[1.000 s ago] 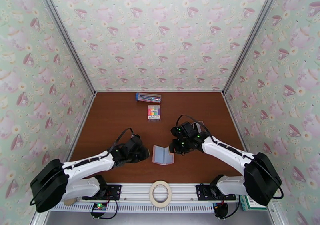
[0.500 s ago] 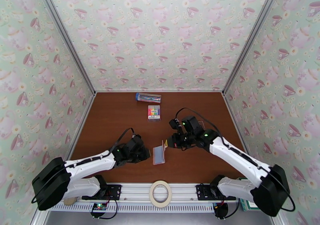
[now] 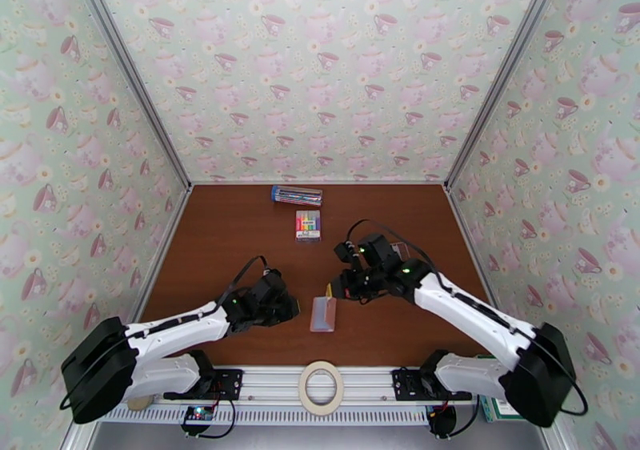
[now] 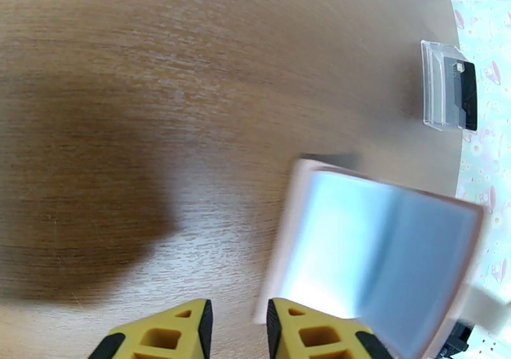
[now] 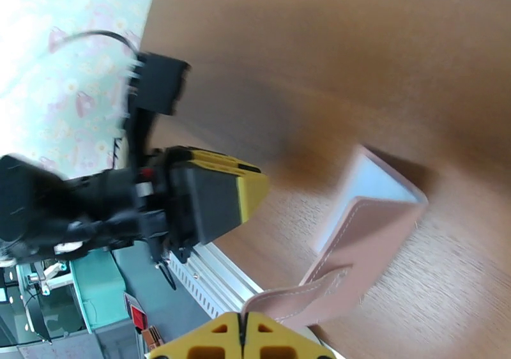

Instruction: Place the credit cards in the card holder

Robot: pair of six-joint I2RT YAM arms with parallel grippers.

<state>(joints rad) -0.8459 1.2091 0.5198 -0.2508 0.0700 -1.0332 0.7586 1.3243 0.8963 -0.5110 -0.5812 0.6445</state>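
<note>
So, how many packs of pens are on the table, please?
2: the clear pen box by the back wall, and the marker pack just nearer the robot. Others may be hidden.

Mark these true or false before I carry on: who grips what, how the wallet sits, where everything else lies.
1. The right gripper is shut on the pink flap of the card holder. True.
2. The card holder lies flat and fully open. False: one half is raised over the other.
3. The left gripper is holding a credit card. False: its fingers stand slightly apart with nothing between them, beside the card holder.
4. The marker pack lies between the pen box and the card holder. True.
5. The credit cards lie on the table, apart from the card holder. True.
</note>
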